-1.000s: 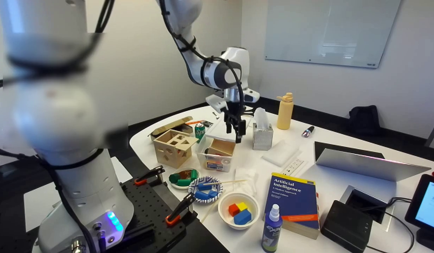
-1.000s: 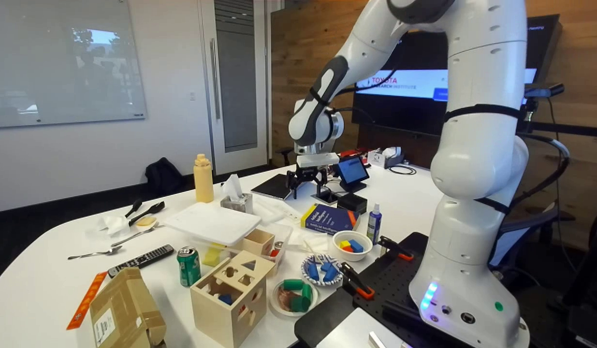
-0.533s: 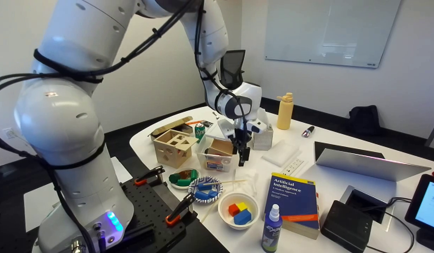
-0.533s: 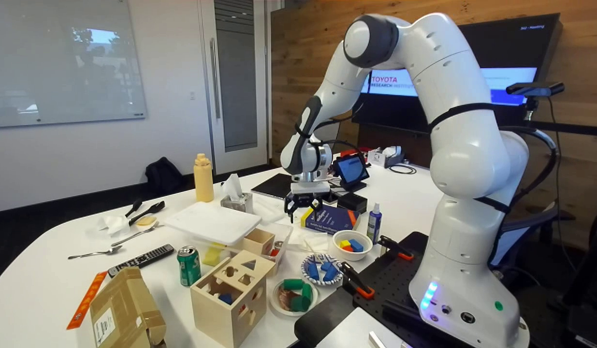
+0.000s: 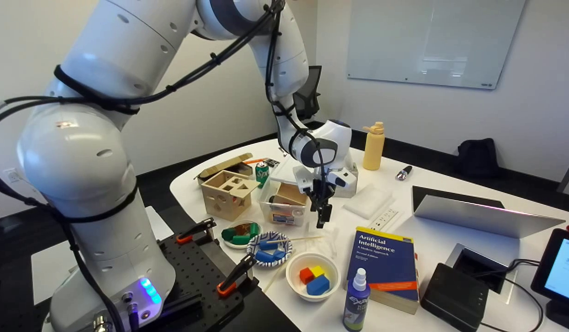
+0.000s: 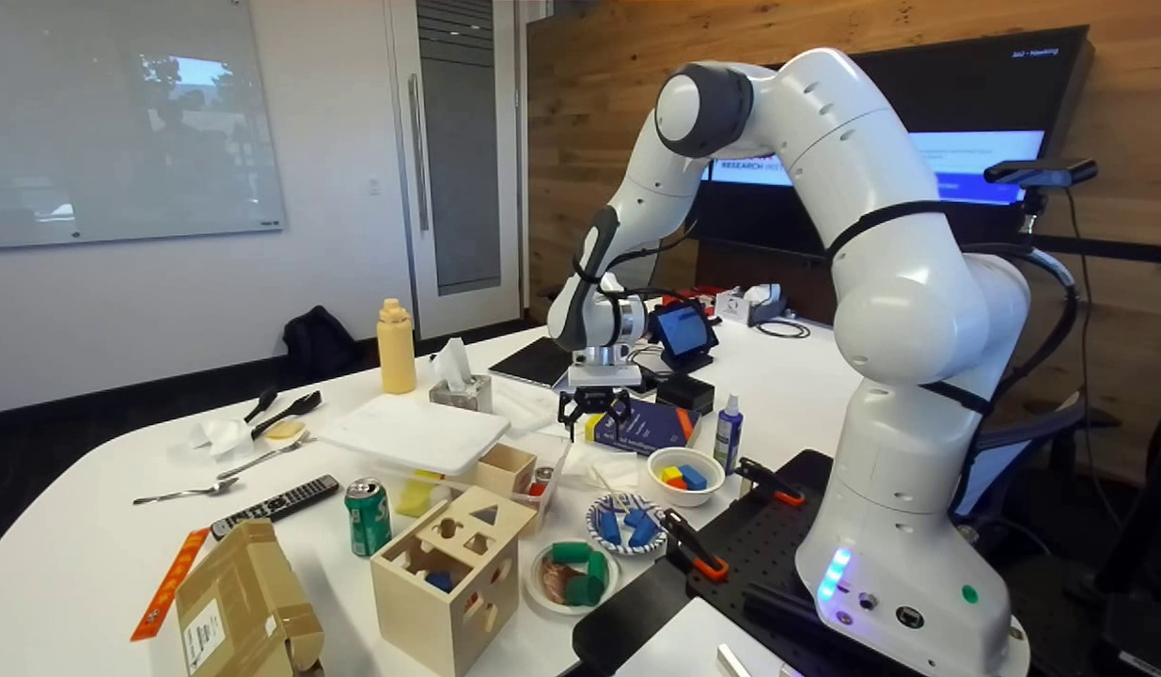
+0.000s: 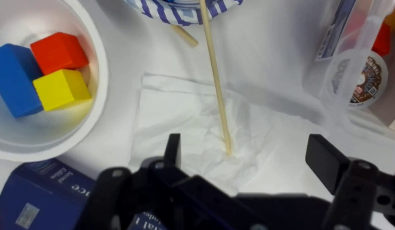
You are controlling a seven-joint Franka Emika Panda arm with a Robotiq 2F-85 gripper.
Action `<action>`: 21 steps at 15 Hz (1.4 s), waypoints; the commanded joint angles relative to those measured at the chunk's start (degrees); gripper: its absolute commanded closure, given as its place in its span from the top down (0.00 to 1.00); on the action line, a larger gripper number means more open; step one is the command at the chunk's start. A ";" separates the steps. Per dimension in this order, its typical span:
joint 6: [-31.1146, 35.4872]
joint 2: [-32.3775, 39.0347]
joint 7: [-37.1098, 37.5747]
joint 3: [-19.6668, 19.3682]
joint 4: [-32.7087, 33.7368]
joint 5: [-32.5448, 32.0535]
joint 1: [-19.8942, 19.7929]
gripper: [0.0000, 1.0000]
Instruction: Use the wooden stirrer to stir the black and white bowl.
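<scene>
Wooden stirrer (image 7: 217,80) partly over patterned bowl (image 7: 167,12), outer tip below spread claw (image 7: 243,156).

The wooden stirrer (image 7: 217,83) is pale tan, the patterned bowl (image 7: 184,14) white barred with dark blue, the plain bowl (image 7: 103,76) white, its blocks (image 7: 53,89) red, yellow and blue. The hand (image 7: 243,148) is black, the bench (image 6: 91,536) white.

Wooden stirrer (image 7: 217,84) (matt); metal can (image 6: 368,519)
</scene>
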 commanded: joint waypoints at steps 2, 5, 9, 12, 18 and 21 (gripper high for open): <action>0.49 -0.78 -2.55 0.71 -1.60 4.06 -2.20 1.00; 0.06 0.02 -3.24 0.95 -2.15 5.56 -3.04 1.00; 0.16 1.47 -3.68 1.22 -3.33 6.88 -3.68 1.00; -0.05 2.46 -3.71 1.47 -3.61 7.58 -3.75 1.00; -0.87 4.18 -3.38 2.21 -3.36 7.82 -3.23 1.00; -0.83 4.86 -3.23 2.34 -3.27 7.77 -3.15 0.75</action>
